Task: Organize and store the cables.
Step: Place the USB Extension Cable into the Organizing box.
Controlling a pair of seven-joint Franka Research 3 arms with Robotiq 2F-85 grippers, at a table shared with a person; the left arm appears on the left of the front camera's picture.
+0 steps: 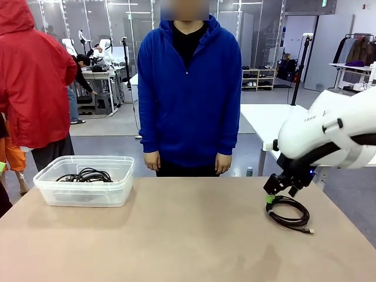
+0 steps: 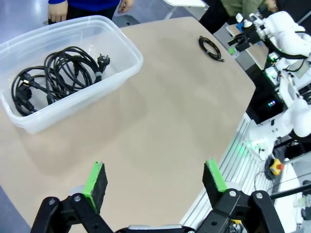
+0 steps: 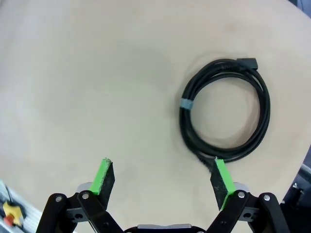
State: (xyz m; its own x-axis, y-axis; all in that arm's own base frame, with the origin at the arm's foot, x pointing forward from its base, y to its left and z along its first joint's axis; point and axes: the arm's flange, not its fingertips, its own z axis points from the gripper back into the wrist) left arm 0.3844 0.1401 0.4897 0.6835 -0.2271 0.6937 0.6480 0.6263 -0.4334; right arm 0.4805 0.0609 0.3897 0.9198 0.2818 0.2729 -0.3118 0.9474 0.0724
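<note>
Stored cables (image 2: 56, 77): a loose black tangle with plugs, already lying in the clear bin (image 1: 47, 194) at about nine o'clock on the bench (image 1: 188, 235), in front of the person in blue.
My left tool (image 2: 155, 179): fingers spread wide, pinching nothing, hovering over bare bench with the bin beyond it at about eleven o'clock.
Loose cable (image 3: 224, 110): one coiled black loop flat on the bench at about three o'clock, bound by a small pale band at its nine o'clock side, plug at its one o'clock.
My right tool (image 3: 163, 180): spread wide and empty, poised just above the coil, one green pad over its near rim.
Handling, my guess: light, limp and springy; the loop will sag and may unwind if I lift a single strand.
Where I'd grip: across the whole bundle at the band, where the turns are held together; not by the plug.
</note>
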